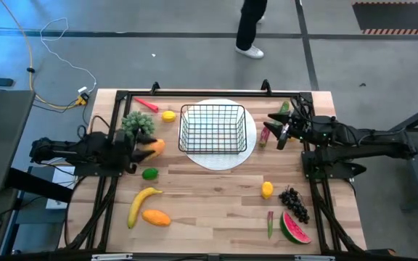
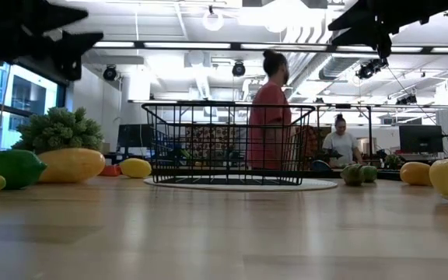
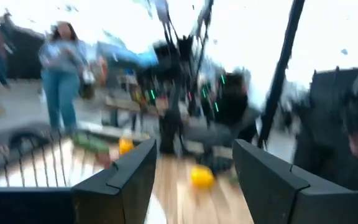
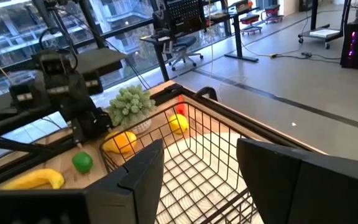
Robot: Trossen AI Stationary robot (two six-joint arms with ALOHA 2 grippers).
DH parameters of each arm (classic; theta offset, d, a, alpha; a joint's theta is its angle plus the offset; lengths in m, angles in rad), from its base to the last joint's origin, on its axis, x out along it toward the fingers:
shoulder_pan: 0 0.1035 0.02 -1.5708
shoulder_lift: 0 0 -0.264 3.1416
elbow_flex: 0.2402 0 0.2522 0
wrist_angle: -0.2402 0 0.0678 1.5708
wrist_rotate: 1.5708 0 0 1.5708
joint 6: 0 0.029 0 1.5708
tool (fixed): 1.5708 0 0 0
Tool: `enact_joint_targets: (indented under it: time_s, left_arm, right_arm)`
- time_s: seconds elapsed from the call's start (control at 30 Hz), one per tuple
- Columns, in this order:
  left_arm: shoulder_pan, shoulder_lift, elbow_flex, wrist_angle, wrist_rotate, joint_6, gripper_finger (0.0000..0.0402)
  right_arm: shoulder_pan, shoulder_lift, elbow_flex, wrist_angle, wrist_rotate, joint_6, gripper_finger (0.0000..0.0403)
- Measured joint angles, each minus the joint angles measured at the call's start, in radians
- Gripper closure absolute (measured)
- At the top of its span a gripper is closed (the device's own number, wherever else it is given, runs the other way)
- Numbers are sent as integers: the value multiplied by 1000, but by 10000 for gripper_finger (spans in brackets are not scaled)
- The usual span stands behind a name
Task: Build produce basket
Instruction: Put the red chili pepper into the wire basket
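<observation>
Overhead, table-level and both wrist views share the basket (image 1: pixel 212 128).

A pale wooden table (image 1: pixel 209 196) carries a round white plate (image 1: pixel 250 142) under the basket (image 1: pixel 212 128). Directly on the wood lie a banana (image 1: pixel 141 204), lime (image 1: pixel 150 173), grapes (image 1: pixel 293 202) and watermelon slice (image 1: pixel 294 228)

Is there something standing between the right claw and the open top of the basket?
Nothing visible. The right claw, open and empty, hovers beside the basket with clear air between. The basket's top is uncovered and it looks empty.
</observation>
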Motion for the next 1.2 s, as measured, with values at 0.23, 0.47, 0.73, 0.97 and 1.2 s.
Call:
enact_joint_targets:
  time_s: [0.23,0.47,0.73,0.97,1.2]
  left_arm:
    - [0,0,0,345,-186,49,200]
    - [0,32,70,464,-442,-138,200]
    - [0,294,335,264,-342,120,200]
    - [0,416,512,-76,-316,150,200]
    - [-1,411,533,-170,-138,132,200]
  right_arm:
    - [0,6,0,8,0,1,217]
    - [0,6,0,94,-1,-2,217]
    - [0,6,0,145,-1,-1,217]
    - [0,6,0,145,-18,-20,217]
    - [0,6,0,133,-55,-44,217]
